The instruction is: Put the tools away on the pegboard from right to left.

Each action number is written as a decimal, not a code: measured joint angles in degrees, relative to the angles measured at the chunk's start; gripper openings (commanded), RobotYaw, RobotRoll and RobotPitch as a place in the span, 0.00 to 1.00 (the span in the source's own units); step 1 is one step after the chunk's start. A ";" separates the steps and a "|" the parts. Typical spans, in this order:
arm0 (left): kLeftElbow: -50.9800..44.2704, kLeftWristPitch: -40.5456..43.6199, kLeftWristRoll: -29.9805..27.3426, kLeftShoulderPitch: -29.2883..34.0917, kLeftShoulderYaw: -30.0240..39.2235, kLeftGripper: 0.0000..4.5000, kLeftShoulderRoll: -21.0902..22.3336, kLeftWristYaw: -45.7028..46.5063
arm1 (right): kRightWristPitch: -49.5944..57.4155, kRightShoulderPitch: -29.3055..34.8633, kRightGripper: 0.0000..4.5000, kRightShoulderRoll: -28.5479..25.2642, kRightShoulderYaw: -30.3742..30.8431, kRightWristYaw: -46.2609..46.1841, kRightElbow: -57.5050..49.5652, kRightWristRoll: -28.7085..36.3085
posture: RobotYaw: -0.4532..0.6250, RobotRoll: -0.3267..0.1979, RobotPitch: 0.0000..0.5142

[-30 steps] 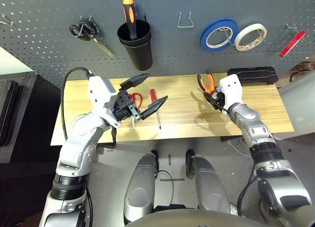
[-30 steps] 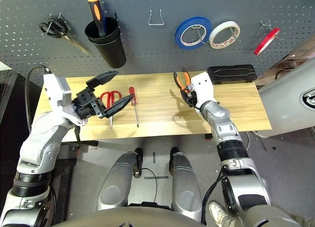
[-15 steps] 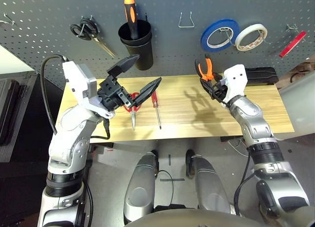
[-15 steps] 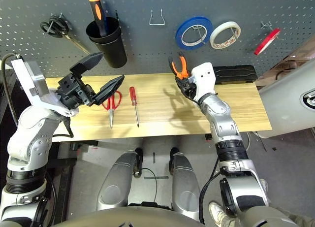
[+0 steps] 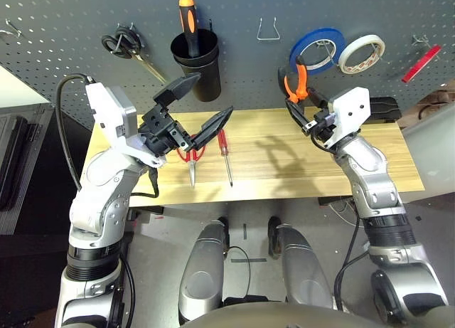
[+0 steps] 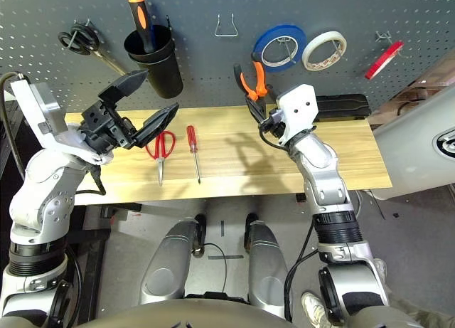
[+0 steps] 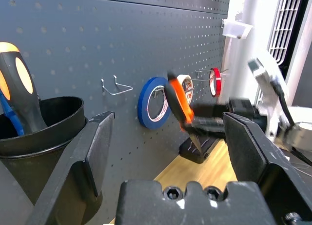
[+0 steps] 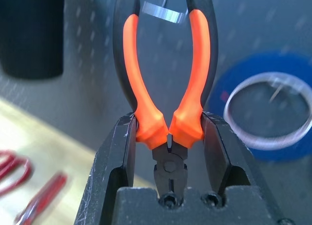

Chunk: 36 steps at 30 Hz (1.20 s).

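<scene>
Orange-and-black-handled pliers (image 5: 294,82) are up in the air in front of the pegboard (image 5: 64,79), below and right of a wire hook (image 5: 268,30). My right gripper (image 5: 307,117) is shut on the pliers (image 8: 165,64) near their pivot, handles pointing up. My left gripper (image 5: 206,99) hovers open over the table's left part, holding nothing. Below it on the wood lie the red-handled scissors (image 5: 192,154) and the slim red-handled screwdriver (image 5: 225,154). The thin red tape ring (image 5: 422,62) hangs at the board's far right.
On the board hang black-handled scissors (image 5: 125,45), a black cup (image 5: 196,65) holding an orange-and-black screwdriver, a blue tape roll (image 5: 317,49) and a white tape roll (image 5: 361,53). A black case (image 5: 384,107) lies at the back right of the wooden table (image 5: 284,168).
My right gripper has lifted the pliers off the table and carried them up towards the pegboard. My left arm rose above the scissors, its gripper staying open.
</scene>
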 measured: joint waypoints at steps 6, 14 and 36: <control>2.20 -0.37 -0.01 -1.32 0.18 1.00 -0.05 -0.04 | -0.23 -9.64 0.46 1.52 -0.06 -3.59 0.06 0.01 | 0.65 0.62 0.48; 2.31 -1.02 0.00 -1.62 0.22 1.00 -0.09 -0.09 | -0.64 -20.66 0.46 2.90 -1.58 -6.09 5.34 0.73 | 0.65 0.62 0.48; 2.25 -1.31 0.28 -0.77 0.18 1.00 0.18 -0.02 | -12.59 -32.52 0.46 8.78 -3.75 -6.55 29.92 2.50 | 0.69 0.62 0.48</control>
